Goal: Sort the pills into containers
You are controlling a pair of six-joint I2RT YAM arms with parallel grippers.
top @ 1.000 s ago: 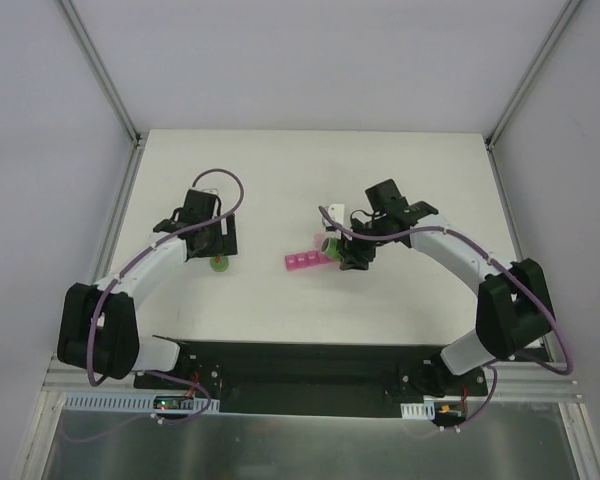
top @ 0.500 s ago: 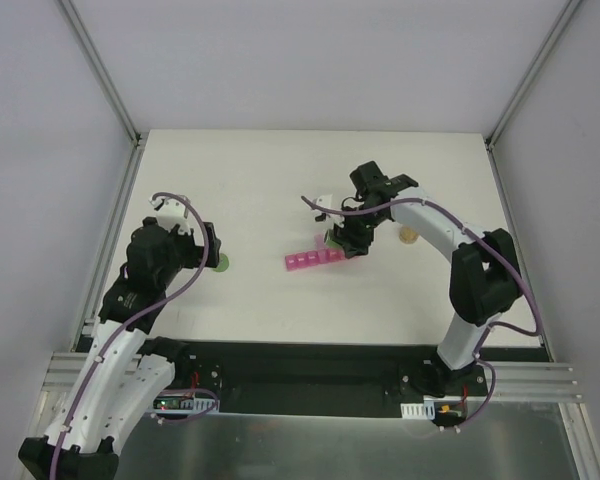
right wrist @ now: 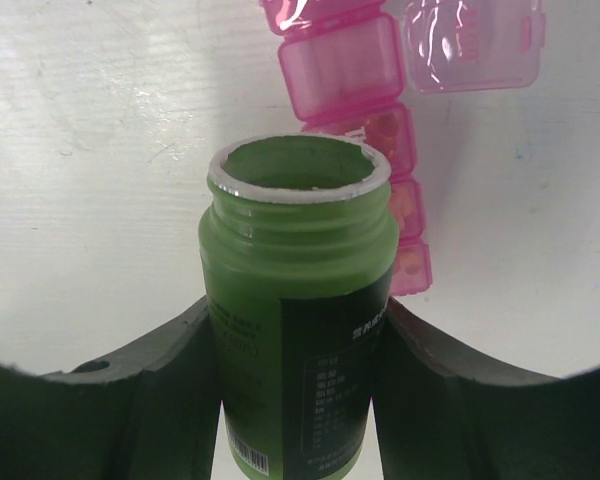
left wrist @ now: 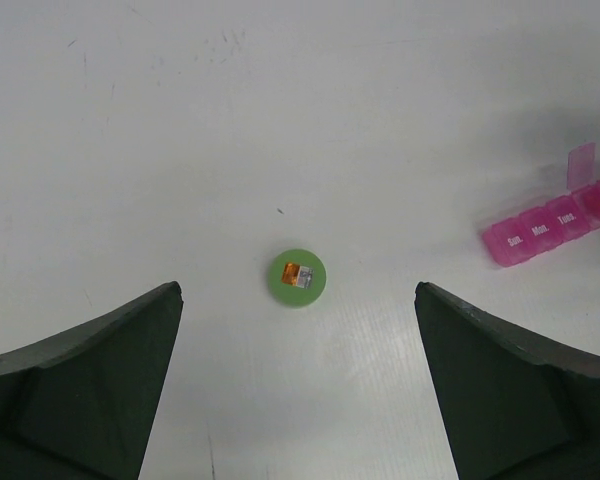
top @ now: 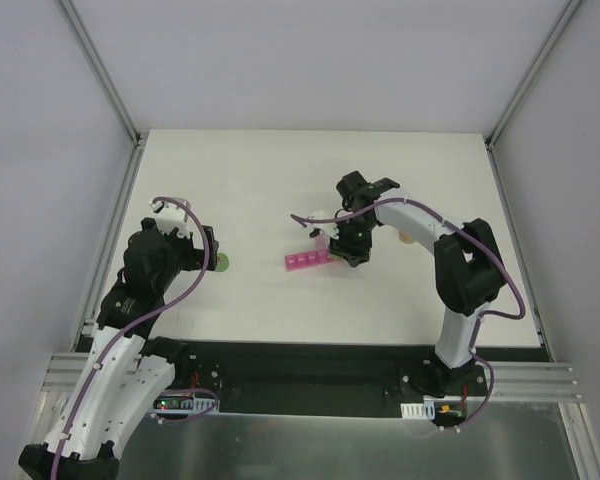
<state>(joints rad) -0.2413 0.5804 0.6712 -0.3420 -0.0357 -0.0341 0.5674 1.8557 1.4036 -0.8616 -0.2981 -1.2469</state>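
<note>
Containers (top: 308, 262): the pink strip lies flat near the middle of the counter (top: 280, 190), directly below the right gripper (top: 344, 242).
- In the right wrist view one lid (right wrist: 470, 45) stands open beside the row.
- The neighbouring cells are closed.
- The three cells farthest from the camera show orange-brown rounded shapes, probably pills.

Handling estimate for the strip:
- It is thin moulded plastic, very light, and stiff along its length.
- It has a slick base, so it will likely skid on the smooth counter at any sideways touch.
- The lid hinges look flimsy, so avoid pressing on the open flap.
- If it must be steadied, pinch it across the narrow sides at the closed end, away from the open cell.

Right gripper: pinched on the green bottle (right wrist: 298, 300), with the fingers clamped on the labelled body below the shoulder. The bottle is rigid and smooth, and its cap is off. The mouth tips toward the strip. Its contents are not visible.

Left gripper (top: 206, 252): spread wide and holding nothing, hovering above the green cap (left wrist: 298, 277). The cap sits well apart from the strip. Something orange and silver lies on it; I cannot tell what.

Obstructions:
- The raised lid sits close to the bottle mouth and could be knocked.
- The right arm covers one end of the strip from above.
</note>
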